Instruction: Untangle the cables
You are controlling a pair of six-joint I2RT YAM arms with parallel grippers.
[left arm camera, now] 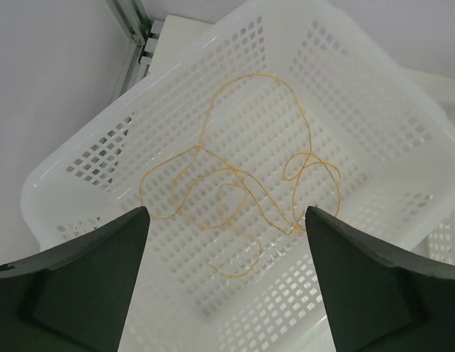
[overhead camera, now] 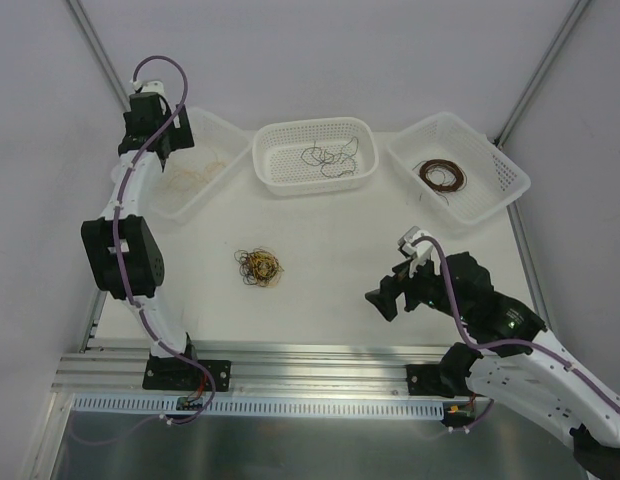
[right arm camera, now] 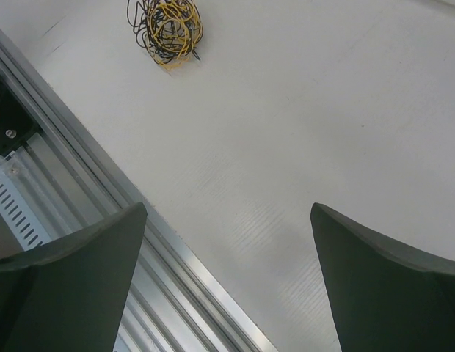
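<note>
My left claw (left arm camera: 226, 242) spread, empty, over yellow cable (left arm camera: 200, 147) loose in upper-left basket (left arm camera: 81, 154). Right claw (right arm camera: 227, 220) agape, empty, lower right. Best: rise clear, then pinch single outer loop of tangle (overhead camera: 259, 267) at centre of tabletop (overhead camera: 330, 250).

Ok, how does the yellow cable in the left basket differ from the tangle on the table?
The yellow cable lies spread out in loose, open loops; the tangle is balled up tight. The cable is one colour; the tangle mixes yellow and dark strands. The cable sits in the left basket; the tangle lies on the bare table. Both are hair-thin wire.
</note>
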